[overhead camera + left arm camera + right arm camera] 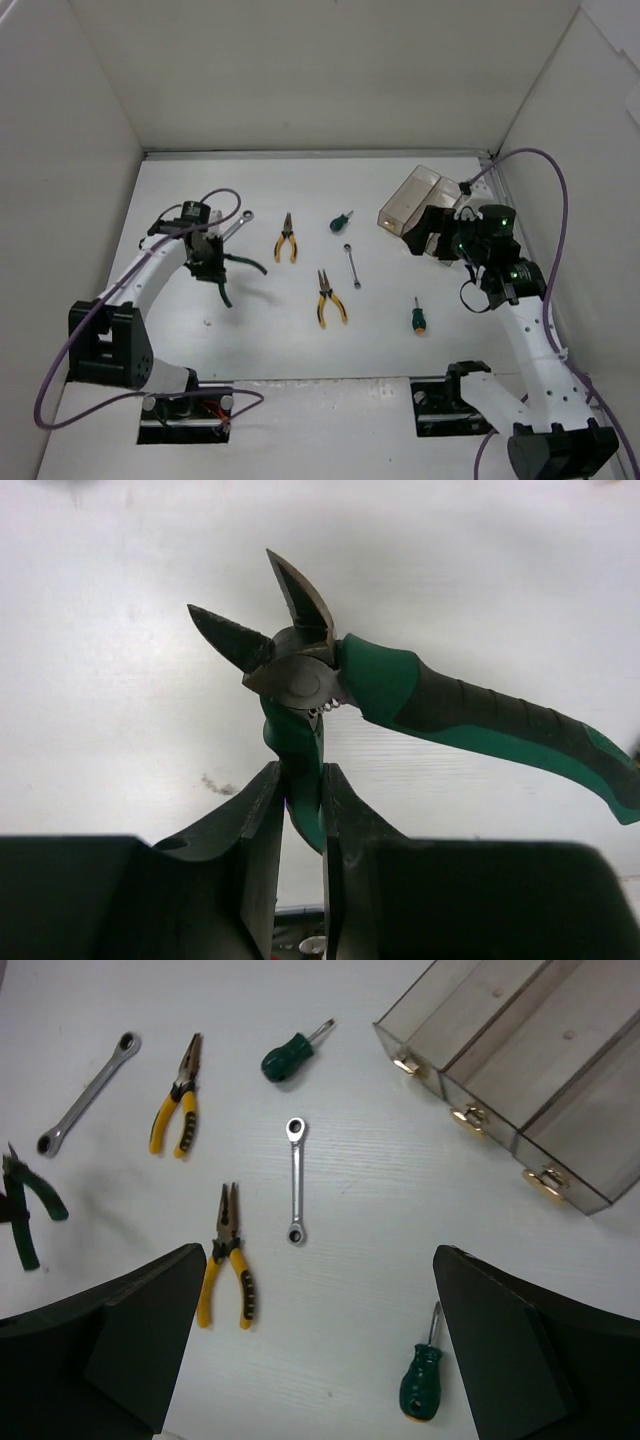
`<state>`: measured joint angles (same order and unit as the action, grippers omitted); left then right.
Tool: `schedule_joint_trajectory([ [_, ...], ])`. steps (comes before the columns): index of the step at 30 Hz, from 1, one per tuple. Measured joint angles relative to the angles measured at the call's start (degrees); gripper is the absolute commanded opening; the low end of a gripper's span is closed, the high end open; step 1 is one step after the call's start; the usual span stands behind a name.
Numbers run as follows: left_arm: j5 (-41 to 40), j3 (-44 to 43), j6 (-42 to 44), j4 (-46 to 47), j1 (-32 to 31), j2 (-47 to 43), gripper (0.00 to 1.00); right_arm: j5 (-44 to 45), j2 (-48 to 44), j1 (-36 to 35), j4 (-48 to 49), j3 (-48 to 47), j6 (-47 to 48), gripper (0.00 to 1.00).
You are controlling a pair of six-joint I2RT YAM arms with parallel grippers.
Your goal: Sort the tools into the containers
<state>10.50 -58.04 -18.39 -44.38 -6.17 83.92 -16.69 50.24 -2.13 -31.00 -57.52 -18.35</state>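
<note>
You are at the carry step. Your left tool (pixel 301 780) is clenched on one handle of the green-handled pliers (pixel 450 708), which hang clear of the table (pixel 300 345) at the middle left of the top view. In the left wrist view the other handle splays out to the right and the nose stands open. The hold looks to be on one leg only, so the pliers may swing about their pivot.

The containers (pixel 405 205) sit at the upper right of the top view, well apart from this load, and what shows of them looks empty. By my judgement the next move is a long crossing to the right, kept above the tools lying between. The release should come in mid-air, once your right tool has taken hold of the pliers.

Your right tool (pixel 320 1345) is spread wide and holds nothing, near the containers.

The held pliers have rubbery green handles with ribbed black inlay and a dull, dark steel head. On the table lie two yellow-handled pliers (pixel 175 1120), two slim bright-metal wrenches (pixel 296 1180) and two stubby green-handled screwdrivers (pixel 420 1385). The bins are smooth, smoky clear plastic with straight walls.
</note>
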Motion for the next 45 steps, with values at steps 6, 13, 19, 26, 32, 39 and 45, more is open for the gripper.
schedule_joint_trajectory([
  [6, 1.0, -10.6, 0.9, 2.3, -8.0, -8.1, 0.0, -7.5, 6.5, -4.1, -0.4, -5.4, 0.3, 0.92],
  [13, 0.6, -14.5, 1.5, 4.4, -17.9, -8.6, 0.0, -12.6, 11.4, -11.1, -0.2, -12.4, -0.1, 0.79],
  [19, 0.6, -14.5, 1.5, 6.8, -23.5, -8.7, 0.0, -13.9, 12.1, -17.5, -0.1, -14.1, -0.7, 0.69],
  [26, -0.6, -16.5, 1.9, 7.4, -29.8, -8.4, 0.0, -13.4, 13.4, -25.1, 0.0, -14.1, -1.4, 0.66],
  [32, -1.4, -18.2, 1.9, 8.7, -34.0, -8.3, 0.0, -11.4, 14.4, -30.0, 0.7, -14.1, -1.9, 0.63],
  [39, -1.9, -18.4, 1.9, 8.8, -36.8, -8.3, 0.0, -9.4, 14.9, -32.5, 1.7, -14.1, -2.6, 0.55],
  [45, -2.8, -19.5, 1.9, 8.9, -38.8, -7.8, 0.0, -8.3, 16.4, -33.5, 1.9, -14.1, -2.7, 0.47],
])
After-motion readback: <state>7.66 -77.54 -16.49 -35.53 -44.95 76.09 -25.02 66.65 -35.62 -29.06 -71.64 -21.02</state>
